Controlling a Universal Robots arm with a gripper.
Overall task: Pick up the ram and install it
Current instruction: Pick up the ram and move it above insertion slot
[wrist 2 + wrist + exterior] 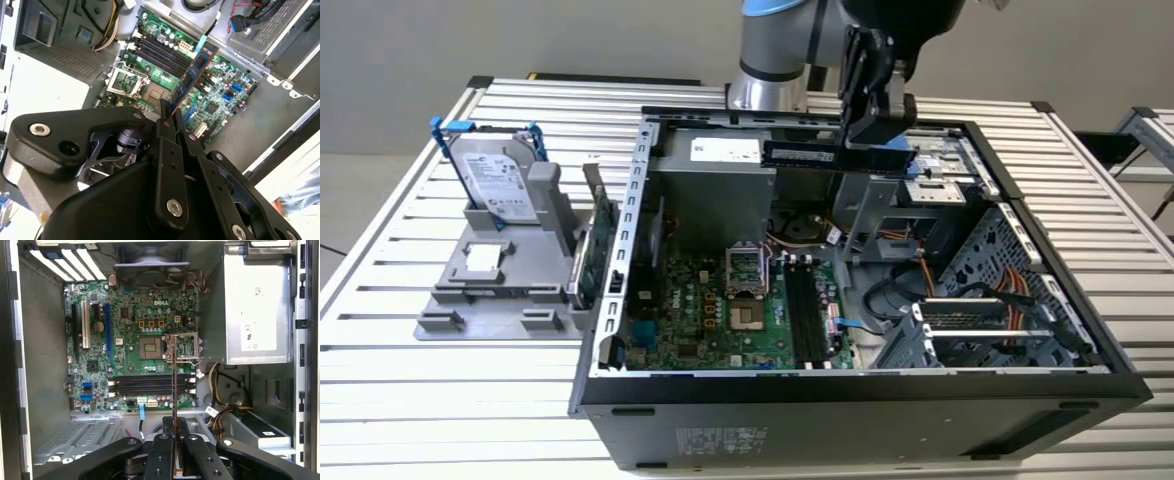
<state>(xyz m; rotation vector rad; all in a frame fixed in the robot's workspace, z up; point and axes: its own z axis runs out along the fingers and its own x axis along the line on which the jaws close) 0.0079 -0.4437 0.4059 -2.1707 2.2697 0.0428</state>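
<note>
Begin at the exterior view's left: the silver hard drive [494, 178] stands in its grey holder [491, 300] on the slatted tabletop [414, 400]; just beside the holder, against the case wall, the green expansion card [594, 268] stands on edge; neither is part of your task.

Next is the open computer case [854, 420], with the motherboard [707, 300] on its floor and the black memory slots [803, 312] toward the board's right; in the first wrist view the slots look empty to me.

Above the far part of the case, the end effector [878, 138] is clamped on the ram [814, 154]; the stick hangs level in the air, well clear of the board; in the second wrist view it juts out from between the closed fingers over the board.

At the right, the metal drive cage [994, 330] sits apart from all this.

So you can count the pick-up as done; the install is not; the ram sits in no slot, and it seems to lie across the slots' direction, not along it.
</note>
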